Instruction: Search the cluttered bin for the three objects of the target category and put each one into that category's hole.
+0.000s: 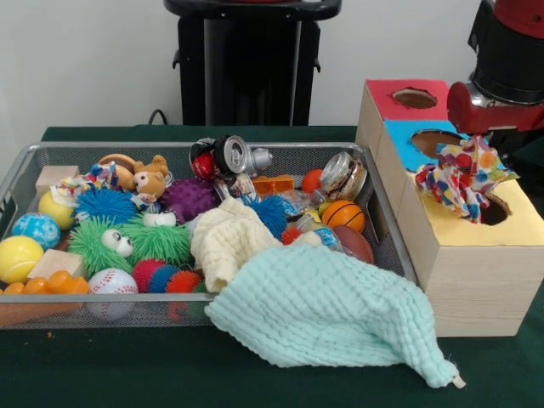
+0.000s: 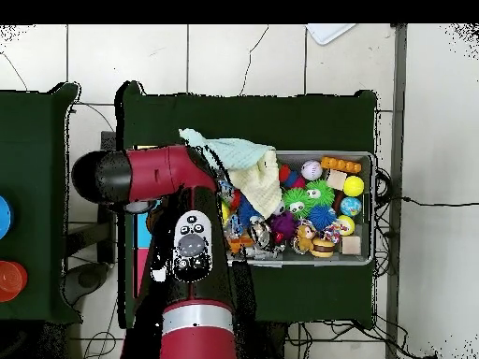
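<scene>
A ruffled white fabric piece with a multicolour print (image 1: 463,174) hangs at the end of my red and black arm (image 1: 493,102), just over the round hole (image 1: 497,211) in the yellow-topped box (image 1: 476,234). The fabric hides the gripper itself. A second ruffled printed piece (image 1: 95,178) lies at the back left of the wire mesh bin (image 1: 195,146), beside a teddy bear (image 1: 151,178). No third piece shows. In the overhead view my arm (image 2: 187,234) covers the boxes.
A mint waffle cloth (image 1: 323,310) drapes over the bin's front rim onto the green table. A cream cloth (image 1: 225,238) lies in the bin among spiky balls, cans and toy balls. Blue-topped (image 1: 408,149) and red-topped (image 1: 395,93) boxes stand behind the yellow one.
</scene>
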Robot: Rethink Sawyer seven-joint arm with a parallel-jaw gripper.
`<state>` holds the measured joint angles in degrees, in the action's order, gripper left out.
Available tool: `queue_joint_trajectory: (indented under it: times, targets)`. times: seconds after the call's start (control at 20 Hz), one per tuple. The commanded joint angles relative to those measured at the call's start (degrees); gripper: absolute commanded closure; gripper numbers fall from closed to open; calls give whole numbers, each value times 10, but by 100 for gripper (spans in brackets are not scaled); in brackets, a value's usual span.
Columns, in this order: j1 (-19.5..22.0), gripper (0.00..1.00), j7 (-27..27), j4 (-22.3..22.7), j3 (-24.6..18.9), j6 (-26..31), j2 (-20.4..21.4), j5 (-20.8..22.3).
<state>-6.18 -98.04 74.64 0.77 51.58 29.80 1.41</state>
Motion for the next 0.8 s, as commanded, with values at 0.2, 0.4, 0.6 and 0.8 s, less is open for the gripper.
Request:
queue_joint_trajectory:
  times: [0.2, 0.4, 0.6, 0.8]
  targets:
    - [39, 100, -39, -93, 7, 114, 11, 19]
    - [46, 100, -42, -124, -4, 152, 10, 9]
    - [62, 100, -55, -112, -31, 99, -10, -14]
    - [71, 100, -71, -53, -50, 12, -28, -36]
